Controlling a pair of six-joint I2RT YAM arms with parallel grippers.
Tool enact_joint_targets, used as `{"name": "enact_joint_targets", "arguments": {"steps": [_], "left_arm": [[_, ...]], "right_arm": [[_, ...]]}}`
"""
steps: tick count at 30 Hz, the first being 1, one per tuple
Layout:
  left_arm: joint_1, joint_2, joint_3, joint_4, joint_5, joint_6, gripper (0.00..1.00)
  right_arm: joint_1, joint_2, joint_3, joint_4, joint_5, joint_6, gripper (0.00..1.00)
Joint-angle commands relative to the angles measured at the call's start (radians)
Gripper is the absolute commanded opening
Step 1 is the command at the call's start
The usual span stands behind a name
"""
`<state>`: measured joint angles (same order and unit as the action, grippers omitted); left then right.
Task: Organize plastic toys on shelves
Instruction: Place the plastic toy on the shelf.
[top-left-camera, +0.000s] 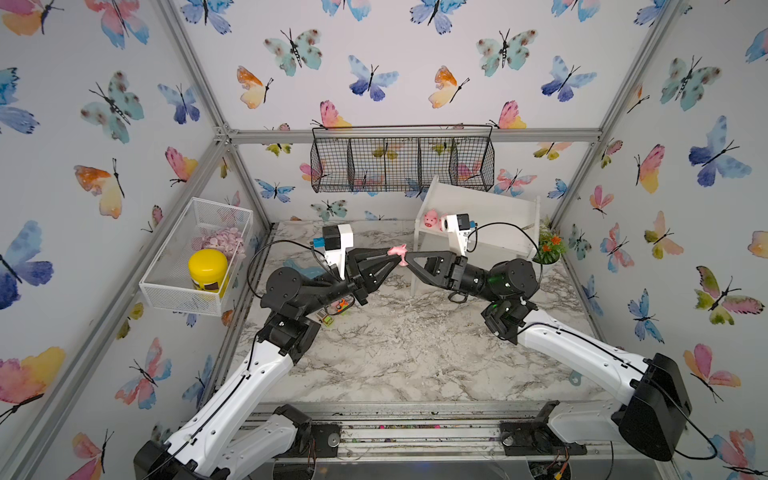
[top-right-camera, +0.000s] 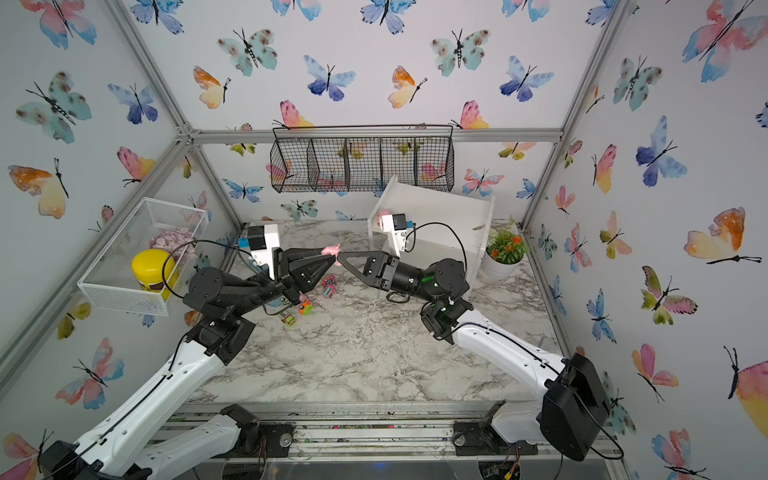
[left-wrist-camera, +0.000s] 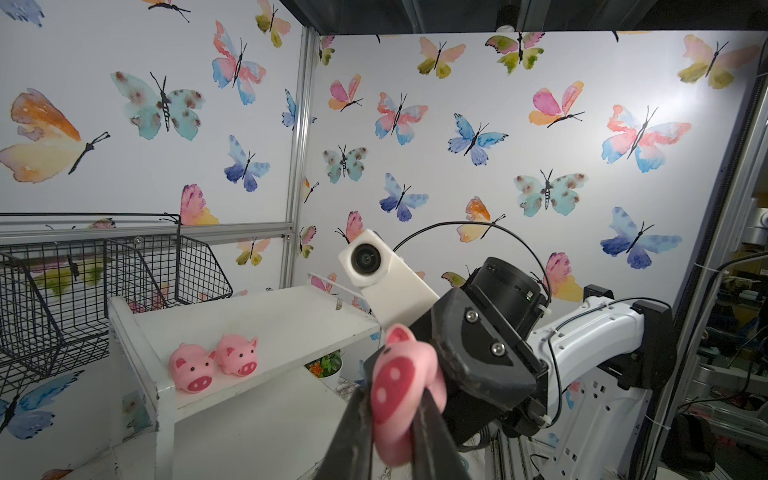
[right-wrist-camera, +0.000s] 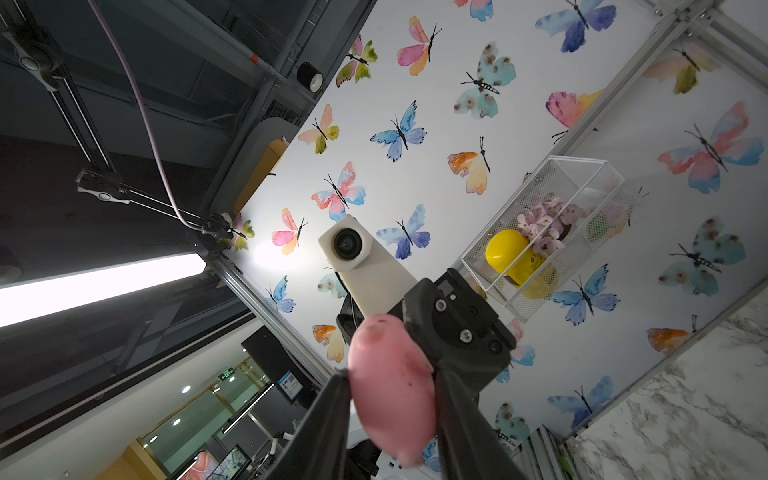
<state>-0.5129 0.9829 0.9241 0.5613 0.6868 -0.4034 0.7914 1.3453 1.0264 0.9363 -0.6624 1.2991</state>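
Shelf (top-left-camera: 494, 216) stands at 1 o'clock on the table, nearer the R arm. Hence, I judge, a mid-air handover at 12 o'clock: L gripper (top-left-camera: 394, 257) and R gripper (top-left-camera: 408, 259) meet tip to tip, R still closing on the held pig (top-left-camera: 397, 249). It's glossy pink w/ a red oval snout, squeezed betw. the fingers. Two shelf pigs (left-wrist-camera: 191, 368) sit on the top board. Trucks (top-right-camera: 306, 306) lie at 9 o'clock.

Left gripper (top-right-camera: 331, 257) and right gripper (top-right-camera: 340, 260) meet tip to tip above the marble surface (top-right-camera: 374, 361), with a pink pig (top-right-camera: 330, 249) held where they meet. Three toy trucks (top-right-camera: 306, 307) lie on the surface near the left gripper. The white shelf (top-right-camera: 440, 212) stands behind, beside a potted plant (top-right-camera: 505, 249).
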Motion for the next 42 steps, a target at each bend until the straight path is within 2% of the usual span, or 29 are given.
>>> {"name": "enact_joint_targets", "arguments": {"steps": [1,6,11,14,17,19,22,26,29,32,37,42], "left_arm": [[-0.005,0.005,0.026,-0.012,-0.013,0.024,0.20],[-0.005,-0.002,0.024,-0.046,-0.010,0.054,0.24],[-0.003,-0.033,0.030,-0.122,-0.034,0.111,0.48],[0.000,-0.084,0.025,-0.196,-0.104,0.169,0.58],[0.004,-0.143,0.007,-0.253,-0.173,0.207,0.67],[0.005,-0.179,0.004,-0.307,-0.195,0.228,0.69],[0.006,-0.224,-0.003,-0.379,-0.195,0.255,0.69],[0.006,-0.251,-0.001,-0.474,-0.089,0.307,0.68],[0.007,-0.247,0.013,-0.575,0.063,0.422,0.67],[0.005,-0.237,0.012,-0.661,0.132,0.521,0.67],[-0.029,-0.225,-0.057,-0.653,0.198,0.664,0.63],[-0.076,-0.160,-0.038,-0.681,0.166,0.759,0.61]], "right_arm": [[0.002,0.005,0.036,0.044,-0.029,0.000,0.28],[0.002,-0.003,0.028,0.052,-0.019,-0.012,0.21],[0.002,-0.040,0.019,0.002,-0.002,-0.077,0.18],[-0.004,-0.080,0.055,-0.185,-0.015,-0.218,0.17],[-0.013,-0.113,0.115,-0.436,-0.019,-0.423,0.16],[-0.015,-0.137,0.179,-0.657,0.004,-0.634,0.16],[-0.017,-0.182,0.232,-0.889,0.074,-0.944,0.16],[-0.017,-0.243,0.240,-1.082,0.165,-1.336,0.16],[-0.017,-0.279,0.218,-1.183,0.147,-1.624,0.17],[-0.016,-0.281,0.221,-1.329,0.133,-1.878,0.20],[-0.015,-0.252,0.225,-1.459,0.181,-2.028,0.22],[-0.014,-0.245,0.209,-1.478,0.199,-2.106,0.22]]}}
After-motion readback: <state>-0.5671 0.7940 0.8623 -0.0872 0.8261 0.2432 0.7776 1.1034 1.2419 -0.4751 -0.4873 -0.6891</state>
